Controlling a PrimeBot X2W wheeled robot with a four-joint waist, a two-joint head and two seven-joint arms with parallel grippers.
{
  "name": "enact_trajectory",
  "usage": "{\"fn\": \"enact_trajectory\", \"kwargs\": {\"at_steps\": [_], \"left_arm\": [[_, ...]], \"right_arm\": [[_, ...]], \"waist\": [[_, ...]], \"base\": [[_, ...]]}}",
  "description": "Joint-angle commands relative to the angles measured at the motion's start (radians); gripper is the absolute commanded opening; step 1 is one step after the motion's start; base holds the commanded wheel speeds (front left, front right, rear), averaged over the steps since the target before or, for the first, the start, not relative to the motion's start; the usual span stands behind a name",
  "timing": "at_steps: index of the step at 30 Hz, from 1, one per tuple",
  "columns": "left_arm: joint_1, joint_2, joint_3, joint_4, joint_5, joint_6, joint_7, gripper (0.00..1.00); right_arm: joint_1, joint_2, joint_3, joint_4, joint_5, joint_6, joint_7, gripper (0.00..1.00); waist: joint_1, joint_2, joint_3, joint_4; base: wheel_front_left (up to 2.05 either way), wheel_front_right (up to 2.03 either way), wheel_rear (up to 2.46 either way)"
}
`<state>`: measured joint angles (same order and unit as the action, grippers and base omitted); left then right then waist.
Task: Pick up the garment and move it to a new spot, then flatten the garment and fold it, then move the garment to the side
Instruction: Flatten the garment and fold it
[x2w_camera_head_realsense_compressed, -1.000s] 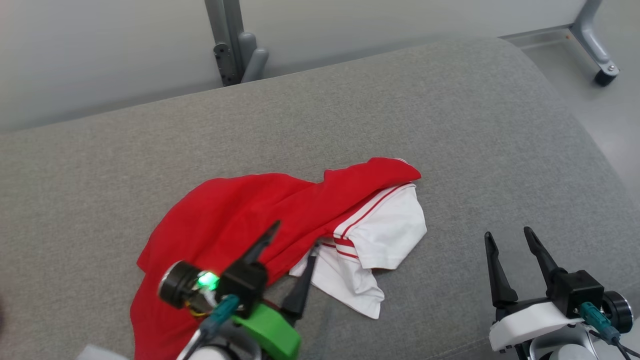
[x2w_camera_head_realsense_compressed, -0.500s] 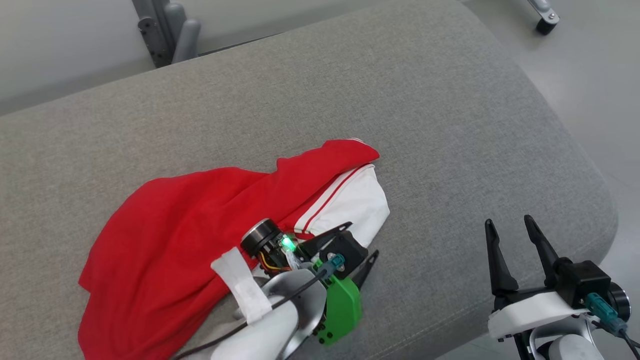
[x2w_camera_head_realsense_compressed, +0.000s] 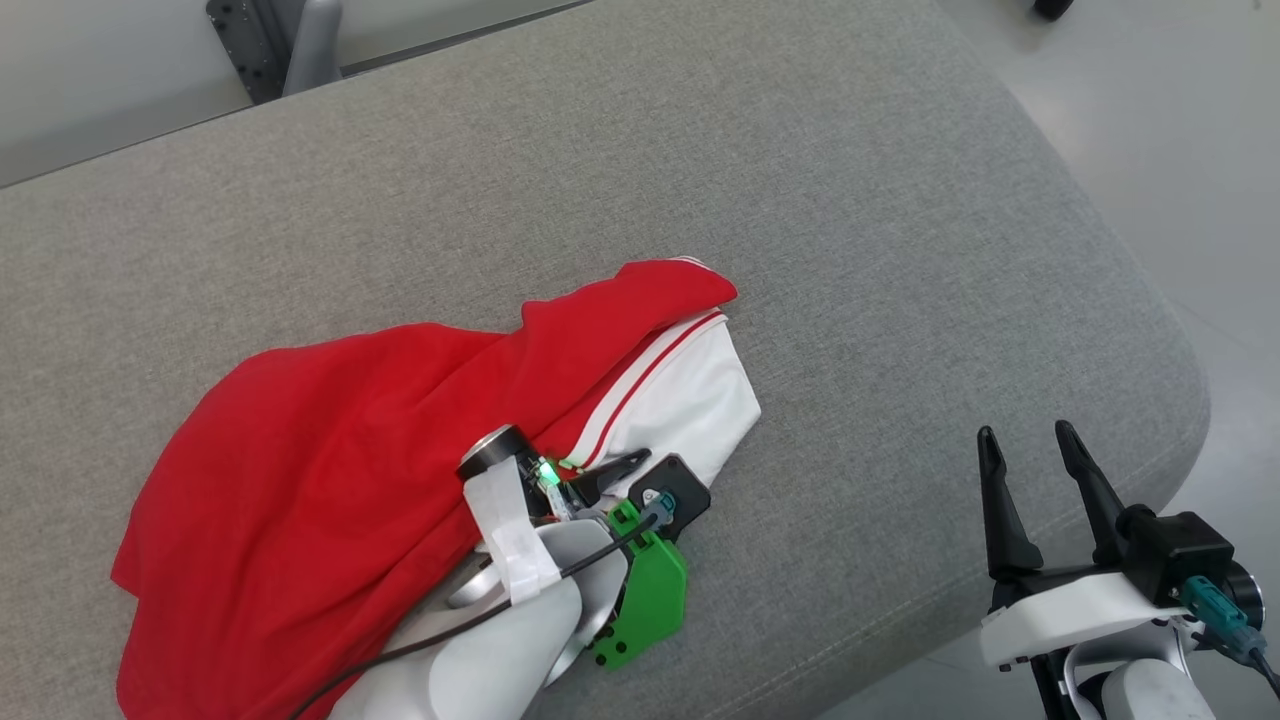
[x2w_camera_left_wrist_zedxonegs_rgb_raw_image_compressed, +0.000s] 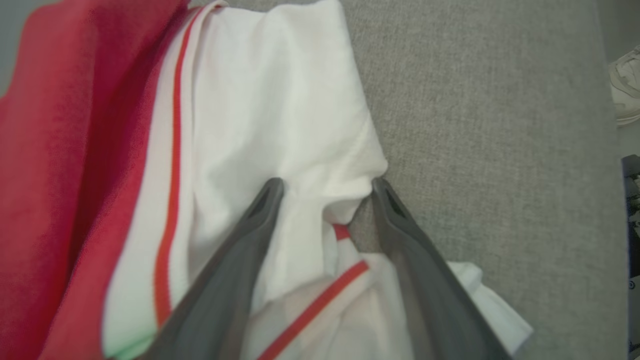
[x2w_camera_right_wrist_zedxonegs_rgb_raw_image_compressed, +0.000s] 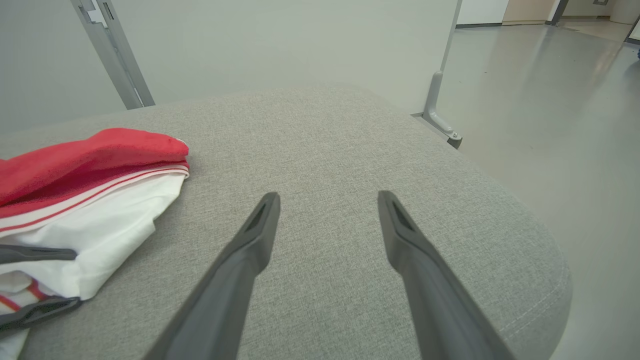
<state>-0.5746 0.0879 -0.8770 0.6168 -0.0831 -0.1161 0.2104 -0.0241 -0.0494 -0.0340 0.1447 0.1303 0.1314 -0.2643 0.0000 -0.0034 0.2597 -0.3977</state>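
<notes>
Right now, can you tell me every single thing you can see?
garment: one, red with white parts and red stripes, crumpled on the cushion's near left.
cushion: one, grey fabric, under the garment.
frame legs: two, grey metal, behind the cushion.
wall: one, pale, behind the cushion.
floor: one, pale grey, right of the cushion.
shoe: one, white, beyond the cushion's edge in the left wrist view.
left gripper: one, dark fingers, open, straddling a white fold of the garment.
right gripper: one, dark fingers, open, by the cushion's near right corner, holding nothing.
</notes>
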Motion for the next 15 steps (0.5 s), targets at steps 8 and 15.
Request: {"fn": "enact_trajectory", "kwargs": {"at_steps": [8, 15], "left_arm": [[0.011, -0.028, 0.037, -0.025, -0.112, 0.009, -0.071, 0.00], [0.066, -0.038, 0.097, -0.163, -0.409, 0.013, -0.131, 0.00]], "right_arm": [[0.001, -0.002, 0.002, 0.013, -0.005, -0.001, 0.000, 1.00], [0.005, -0.002, 0.002, 0.014, -0.017, -0.001, 0.000, 1.00]], "waist": [[0.0000, 0.0034, -0.035, 0.022], [0.0000, 0.0034, -0.045, 0.026]], "base": [[0.00, 0.00, 0.00], [0.00, 0.00, 0.00]]}}
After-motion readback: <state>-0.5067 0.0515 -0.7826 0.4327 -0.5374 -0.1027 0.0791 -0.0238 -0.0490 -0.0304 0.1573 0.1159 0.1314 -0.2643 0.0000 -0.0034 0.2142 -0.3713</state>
